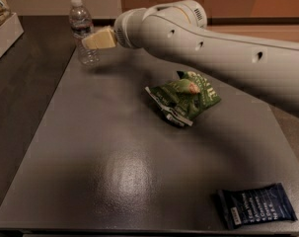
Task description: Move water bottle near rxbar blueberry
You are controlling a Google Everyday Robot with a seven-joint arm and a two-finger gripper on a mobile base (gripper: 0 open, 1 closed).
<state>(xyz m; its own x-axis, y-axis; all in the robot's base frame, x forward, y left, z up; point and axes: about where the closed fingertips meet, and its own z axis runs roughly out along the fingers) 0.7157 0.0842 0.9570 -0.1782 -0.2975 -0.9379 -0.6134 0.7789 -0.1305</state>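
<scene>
The water bottle (80, 21) is small and clear with a white cap, and stands upright at the far left corner of the grey table (90, 162). My gripper (88, 41), with its cream tip, reaches in from the right at the end of the white arm (198, 38). It sits level with the bottle's lower half, at the bottle's right side and partly in front of it. The rxbar blueberry (256, 205), a flat dark navy wrapper with white lettering, lies at the near right corner, far from the bottle.
A crumpled green chip bag (184, 97) lies in the middle right of the table, between bottle and bar. A white box (3, 31) stands at the far left on the dark surface beside the table.
</scene>
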